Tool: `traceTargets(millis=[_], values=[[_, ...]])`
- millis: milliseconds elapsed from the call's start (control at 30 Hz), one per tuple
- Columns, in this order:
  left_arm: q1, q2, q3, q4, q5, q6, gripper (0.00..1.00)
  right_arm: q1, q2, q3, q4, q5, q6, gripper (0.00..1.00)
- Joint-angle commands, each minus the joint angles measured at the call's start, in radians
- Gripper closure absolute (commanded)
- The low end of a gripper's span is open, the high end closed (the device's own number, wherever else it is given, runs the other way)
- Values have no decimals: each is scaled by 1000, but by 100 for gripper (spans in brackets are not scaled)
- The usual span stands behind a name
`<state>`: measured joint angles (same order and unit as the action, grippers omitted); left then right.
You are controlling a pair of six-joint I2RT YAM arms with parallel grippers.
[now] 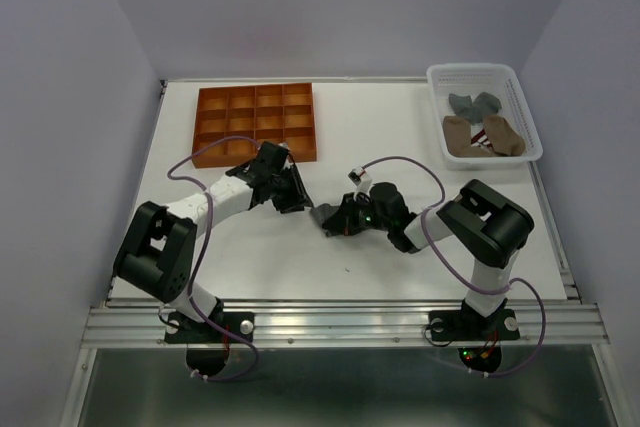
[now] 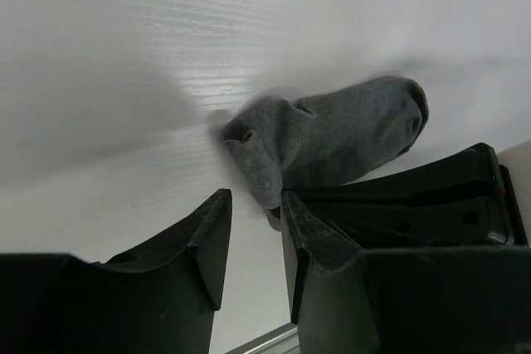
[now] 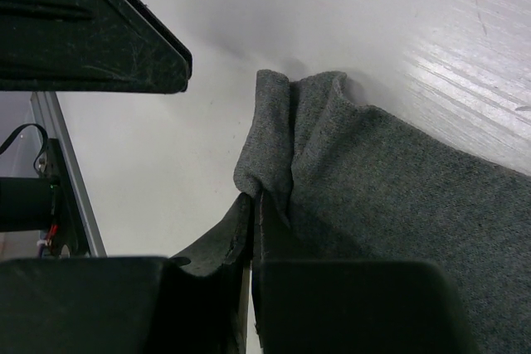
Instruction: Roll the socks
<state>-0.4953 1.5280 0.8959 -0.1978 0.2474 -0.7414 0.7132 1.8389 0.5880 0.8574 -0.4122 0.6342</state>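
The grey sock (image 1: 327, 215) lies on the white surface (image 1: 380, 117), on the arms' side of the orange tray (image 1: 256, 123) and just off that tray's near right corner. The other socks (image 1: 458, 137), grey and tan, sit in a basket (image 1: 470, 69) well to the right of the tray. The sock is thin knit, limp and very light. It will likely sag, fold and drag rather than keep a shape, and slide over the smooth top unless one end is pinned. The sensible holds are at the edges, a pinch of the cuff or a raised fold, not the flat middle. The right pincer (image 3: 255, 203) is clamped tight on just such a fold at what looks like the cuff end, the cloth puckered up between its tips. The left pincer (image 2: 253, 205) stands partly apart with nothing between its fingers (image 2: 311, 238), tips low over the surface beside that bunched end; whether one finger touches the fabric I cannot tell. The left arm reaches up to the tray's near edge, then bends rightward along it, wrist pitched down. The right arm folds in leftward toward the tray's near right corner, forearm low, so the two pincers face each other across the sock.
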Motion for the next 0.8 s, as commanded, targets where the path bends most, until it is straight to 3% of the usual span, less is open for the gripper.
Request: traceTargets(millis=[0, 767], values=[[-35, 41, 20, 67, 36, 36, 59, -6, 3, -16, 66, 27, 1, 99], [-95, 215, 63, 140, -37, -24, 62, -34, 46, -17, 115, -23, 24, 99]])
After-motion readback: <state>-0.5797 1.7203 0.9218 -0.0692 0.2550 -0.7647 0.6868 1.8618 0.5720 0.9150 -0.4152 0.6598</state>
